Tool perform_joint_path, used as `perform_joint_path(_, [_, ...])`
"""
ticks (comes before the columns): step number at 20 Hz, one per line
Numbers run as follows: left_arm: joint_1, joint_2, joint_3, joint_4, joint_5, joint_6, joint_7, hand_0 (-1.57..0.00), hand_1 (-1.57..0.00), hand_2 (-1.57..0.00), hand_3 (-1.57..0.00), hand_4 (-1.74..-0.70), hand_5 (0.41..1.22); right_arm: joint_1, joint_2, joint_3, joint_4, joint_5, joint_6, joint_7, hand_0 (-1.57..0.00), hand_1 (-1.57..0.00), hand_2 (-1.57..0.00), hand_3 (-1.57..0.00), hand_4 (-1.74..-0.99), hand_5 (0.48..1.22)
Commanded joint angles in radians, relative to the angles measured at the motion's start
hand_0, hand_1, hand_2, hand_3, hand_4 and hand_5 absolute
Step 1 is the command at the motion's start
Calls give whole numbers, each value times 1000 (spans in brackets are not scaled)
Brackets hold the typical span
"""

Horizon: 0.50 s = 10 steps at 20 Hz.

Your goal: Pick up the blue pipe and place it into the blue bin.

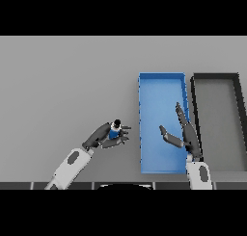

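The blue pipe [115, 131] is a small blue piece with a dark end, held in my left hand [102, 136], whose fingers curl round it. That hand is held above the grey table just left of the blue bin [144, 93]. The bin is a long blue rectangular tray in the middle right of the head view. My right hand [187, 132] hovers over the bin's right side with straight fingers and its thumb spread, holding nothing.
A dark grey bin [238, 105] stands right beside the blue bin, on its right. The grey table [62, 85] stretches to the left and back.
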Motion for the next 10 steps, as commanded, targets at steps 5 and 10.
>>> perform_joint_path(5, [-32, -6, -9, -112, 28, 4, -11, -1521, -1528, -1533, -1433, -1714, 1204, -4, -3, -1, 4, 16, -12, 8, 1, 1, 1, 1, -1239, 629])
perform_joint_path(10, [-68, 7, -28, -205, 61, -18, 69, -1555, -1557, -1558, -1446, -1723, 1215, 1, -13, -6, 7, 19, -9, -7, 1, 1, 1, 1, -1216, 637])
